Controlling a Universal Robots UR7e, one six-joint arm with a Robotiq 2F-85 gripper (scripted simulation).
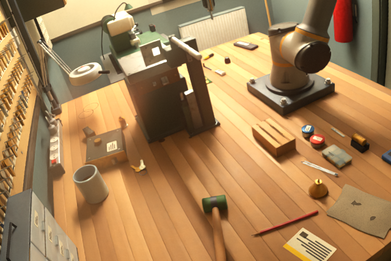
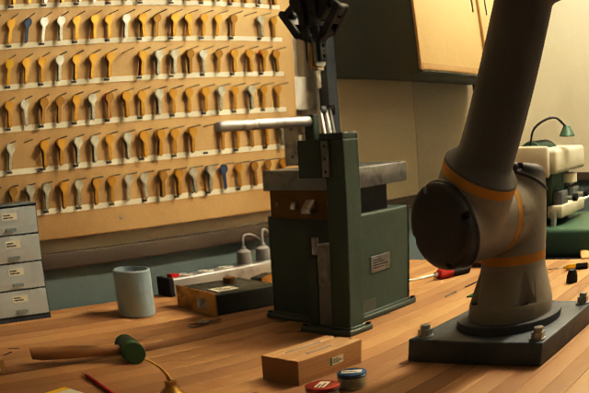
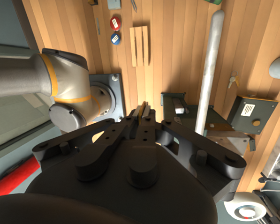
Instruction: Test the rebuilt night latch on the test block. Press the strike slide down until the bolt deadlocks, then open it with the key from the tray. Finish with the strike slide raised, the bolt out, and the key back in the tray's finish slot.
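Observation:
My gripper (image 1: 209, 8) (image 2: 318, 61) (image 3: 142, 111) hangs high above the bench, behind and above the green test block (image 1: 164, 94) (image 2: 333, 227), with its fingers closed on a brass key (image 3: 142, 108) whose blade points down (image 2: 318, 76). The wrist camera shows the key's thin edge pinched between the two finger pads. The wooden key tray (image 1: 273, 136) (image 2: 311, 359) (image 3: 140, 45) lies on the bench in front of the arm's base, its slots empty. A long grey lever (image 1: 185, 47) (image 2: 262, 124) (image 3: 208, 69) sticks out from the top of the block.
Behind the block stand a green key-cutting machine (image 1: 123, 32) and a radiator (image 1: 214, 26); a key board (image 2: 142, 79) covers the side wall. The arm's base (image 1: 290, 89) is bolted beside the block. A mallet (image 1: 215, 214), cup (image 1: 90, 183) and small tins (image 1: 312, 135) lie around.

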